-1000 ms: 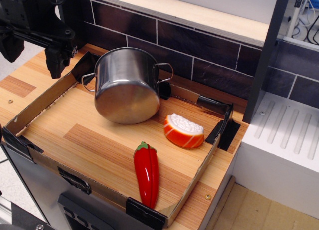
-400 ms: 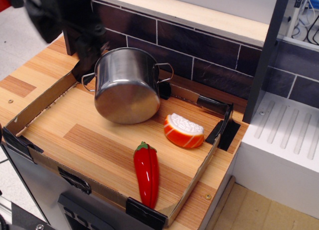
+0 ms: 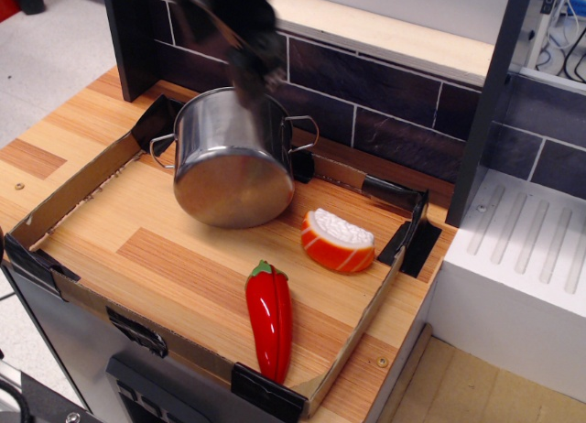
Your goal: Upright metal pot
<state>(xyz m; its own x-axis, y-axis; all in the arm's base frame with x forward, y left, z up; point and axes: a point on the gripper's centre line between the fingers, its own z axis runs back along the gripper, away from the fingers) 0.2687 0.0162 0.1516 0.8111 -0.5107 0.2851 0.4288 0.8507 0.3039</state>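
**Pot on its side, arm blurred above it**

While the metal pot (image 3: 233, 157) lies tipped over at the back of the cardboard tray (image 3: 64, 203), I see its flat, shiny base turned toward the camera and slightly down, with the cylindrical steel wall running away toward the dark tiled wall (image 3: 385, 93). Two thin wire loop handles stick out, one on the left side and one on the right, and the right one sits close to a black tape patch on the tray's rear edge. The pot's mouth faces the back and I cannot see into it. Its lower edge rests on the wooden surface (image 3: 192, 267) inside the tray.

From my feed the gripper (image 3: 255, 66) is a dark, motion-smeared shape reaching down from the top of the frame, right over the pot's upper rear rim. The blur is heavy enough that I cannot tell how wide the jaws stand, nor whether they touch the pot or grip anything.

Near the pot's right front, the orange and white toy sushi piece (image 3: 337, 241) sits apart from it. A red toy chili pepper (image 3: 269, 319) lies closer to the tray's front edge, well clear of the pot.
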